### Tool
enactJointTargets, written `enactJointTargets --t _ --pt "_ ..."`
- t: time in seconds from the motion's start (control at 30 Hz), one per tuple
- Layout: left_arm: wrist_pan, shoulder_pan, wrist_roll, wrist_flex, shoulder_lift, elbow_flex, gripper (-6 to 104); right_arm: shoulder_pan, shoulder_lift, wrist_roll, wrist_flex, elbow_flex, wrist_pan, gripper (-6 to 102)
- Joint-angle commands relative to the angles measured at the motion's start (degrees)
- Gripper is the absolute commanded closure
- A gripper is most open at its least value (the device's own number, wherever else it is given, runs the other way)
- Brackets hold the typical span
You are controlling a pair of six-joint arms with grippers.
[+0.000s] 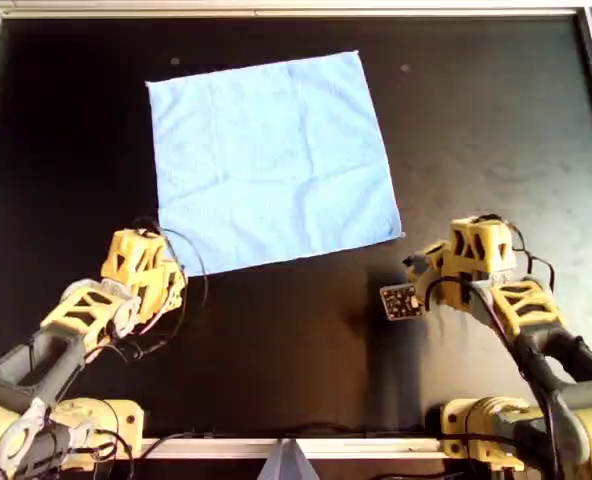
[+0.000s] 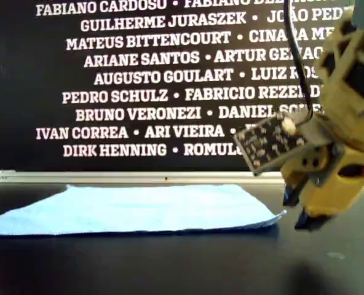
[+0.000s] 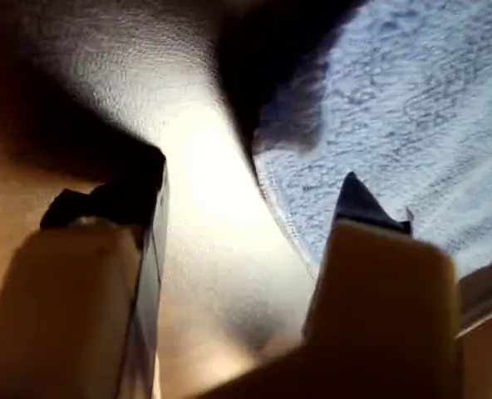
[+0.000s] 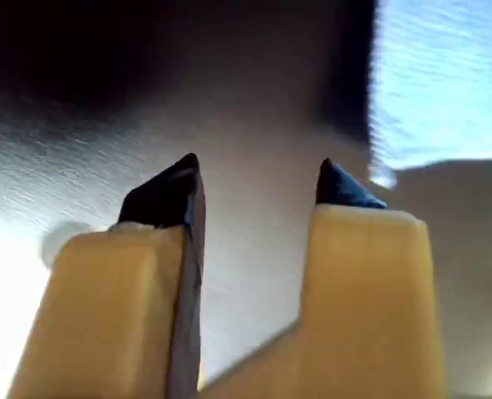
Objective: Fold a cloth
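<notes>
cloth (image 1: 274,160): light blue square, spread flat and unfolded on the black table (image 1: 496,140), far half of the table in the overhead view, rotated slightly. No fold made yet.
step: approach / pre-grasp. Both arms sit at the cloth's near edge, 1 by each near corner; nothing held.
my first gripper (image 3: 246,208): released, jaws apart, empty. Wrist view shows the cloth edge running between the jaws, 1 fingertip over fabric, the other over bare table. Looks like the arm at the overhead view's left, near that corner; match is a judgement.
my second gripper (image 4: 258,179): released, jaws apart, empty. Bare table between the jaws; the cloth corner lies just beside 1 fingertip, apart from it. Likely the arm at the overhead view's right, also seen in the exterior view (image 2: 302,209) just off the corner, above the table.
next move: second gripper needs to shift onto the corner; both then descend and pinch the near edge, lift, carry to the far edge.
risk: thin fabric lies flat, so a pinch may miss or drag it; uneven lift would skew the fold.
</notes>
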Motion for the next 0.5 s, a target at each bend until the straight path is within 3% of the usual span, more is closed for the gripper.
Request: enactJointTargets --t 0.0,0.13,0.3,0.47 --pt "-0.1 -0.4 -0.1 -0.9 -0.5 -1.9 25 0.4 -4.0 0.35 -2.5 -8.3 0.1 40" --pt "-1.6 -0.3 -0.1 -1.0 -0.5 -1.9 25 0.4 -10.8 0.88 -2.5 -13.3 0.1 40" --pt "-10.8 -0.4 -0.1 -1.0 -0.6 -2.1 25 0.4 -14.7 0.53 -2.5 -18.2 0.1 40" --pt "-12.1 -0.4 -0.1 -1.1 -0.6 -2.2 25 2.4 -16.1 0.88 -2.5 -20.5 0.1 40"
